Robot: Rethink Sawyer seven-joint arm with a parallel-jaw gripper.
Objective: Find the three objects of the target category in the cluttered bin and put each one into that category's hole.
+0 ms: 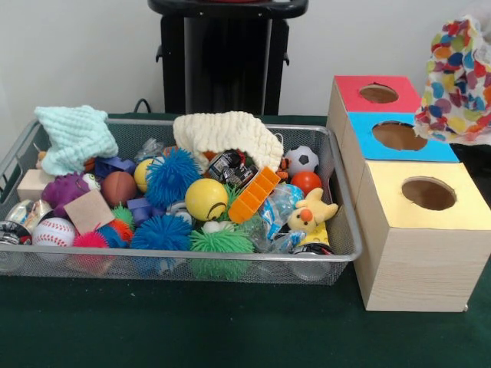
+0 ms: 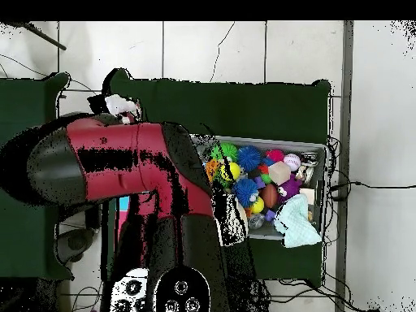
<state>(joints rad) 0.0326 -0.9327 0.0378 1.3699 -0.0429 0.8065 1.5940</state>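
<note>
here, polka-dot bag (image 1: pixel 459 80) hanging beside boxes, no legible writing

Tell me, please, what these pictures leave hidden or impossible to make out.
- Front view: the polka-dot bag is cut off by the right edge.
- Overhead view: the arm hides the boxes and the left end of the bin.
- Plain white bag: not discernible among the clutter.

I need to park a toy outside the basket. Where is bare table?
The green table is bare in front of the bin and before the yellow-topped box. The bin is crammed, and the three boxes sit touching.
</note>
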